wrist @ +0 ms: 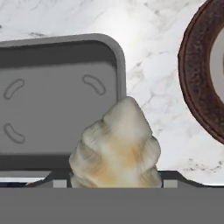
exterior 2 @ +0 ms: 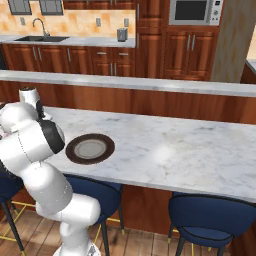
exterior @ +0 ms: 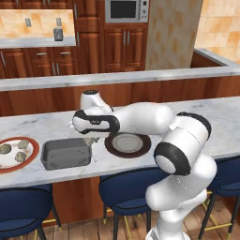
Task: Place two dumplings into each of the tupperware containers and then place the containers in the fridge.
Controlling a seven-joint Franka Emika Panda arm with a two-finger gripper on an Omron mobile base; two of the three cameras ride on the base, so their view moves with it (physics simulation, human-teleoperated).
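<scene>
held dumpling: pale beige, ridged, lumpy ball (wrist: 116, 146) with a pointed top, close against the camera in the hand view, over the right rim of the grey tray; in the left base view a small greyish lump (exterior: 90, 139) above that tray's far right corner.
dark grey tupperware container: shallow rectangular tray with rounded corners (exterior: 65, 153), lying flat and empty on the marble counter.
remaining dumplings: three greyish-olive lumps (exterior: 21, 145) (exterior: 5, 149) (exterior: 19, 156), resting close together left of the grey tray.
</scene>
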